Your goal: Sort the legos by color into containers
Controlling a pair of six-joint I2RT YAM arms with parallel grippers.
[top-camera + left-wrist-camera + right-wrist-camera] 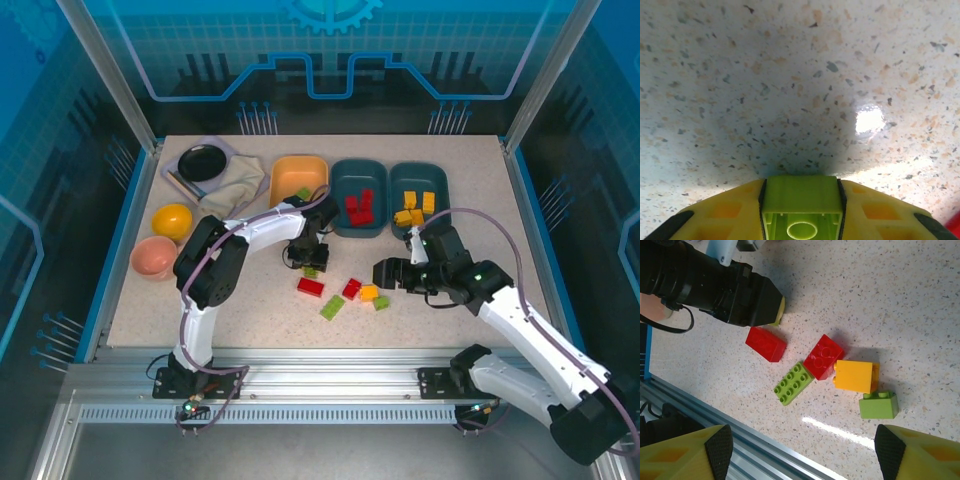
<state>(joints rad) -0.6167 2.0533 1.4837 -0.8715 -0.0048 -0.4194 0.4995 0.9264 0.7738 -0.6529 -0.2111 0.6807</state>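
Observation:
My left gripper point(308, 262) point(802, 192) is shut on a light green lego point(802, 205) just above the table, in front of the yellow-orange tray point(285, 172), which holds one green brick point(303, 193). One teal tray point(340, 205) holds red bricks, the other point(440, 185) yellow ones. Loose on the table lie two red bricks point(766, 343) point(824, 356), a yellow one point(854, 376), a flat green one point(793, 383) and a small green one point(879, 405). My right gripper point(395, 273) point(802, 455) hangs open above them, holding nothing.
A black dish point(202, 161) and a crumpled cloth point(238, 182) sit at the back left. Yellow point(172, 218) and pink point(153, 257) bowls stand along the left edge. The left arm's black wrist point(715, 285) is close to the loose bricks. A metal rail point(730, 440) runs along the table's front.

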